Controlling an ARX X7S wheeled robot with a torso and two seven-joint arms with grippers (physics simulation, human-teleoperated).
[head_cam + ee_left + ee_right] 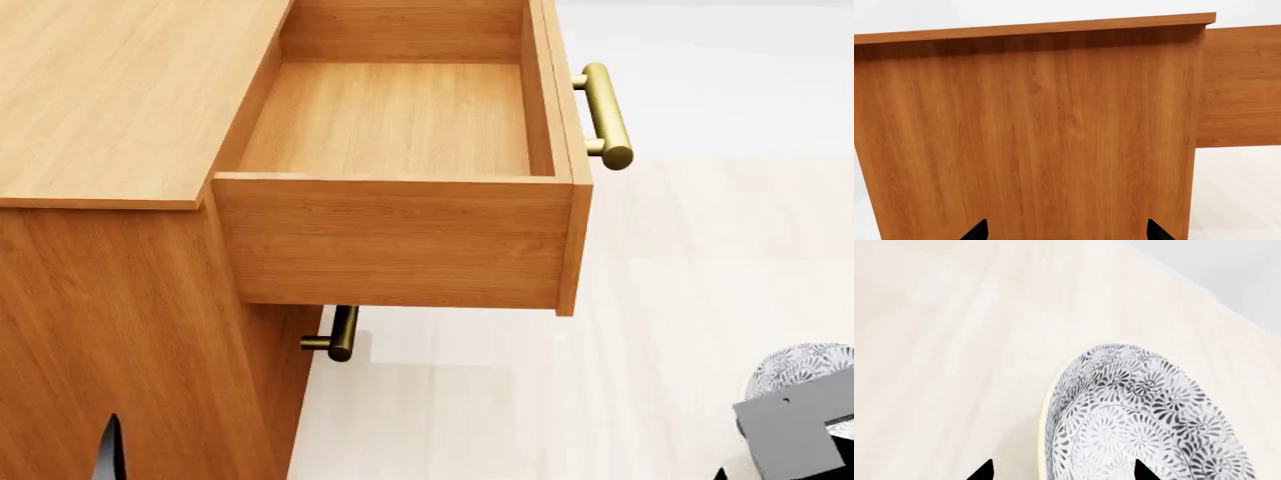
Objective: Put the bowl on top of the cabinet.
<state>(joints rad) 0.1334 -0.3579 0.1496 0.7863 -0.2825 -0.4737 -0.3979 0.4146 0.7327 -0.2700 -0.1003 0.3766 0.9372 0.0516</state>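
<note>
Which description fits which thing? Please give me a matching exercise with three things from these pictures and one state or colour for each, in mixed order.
Things:
1. the bowl
2. the top drawer
3. the bar handle

Descriptions:
a. brass-coloured, fixed on the drawer front
b. pulled open, nothing inside
c. white with a dense dark floral pattern

Pairs: 1-c, 2-b, 3-a

In the head view, the bowl shows only at the lower right corner, off the cabinet.
</note>
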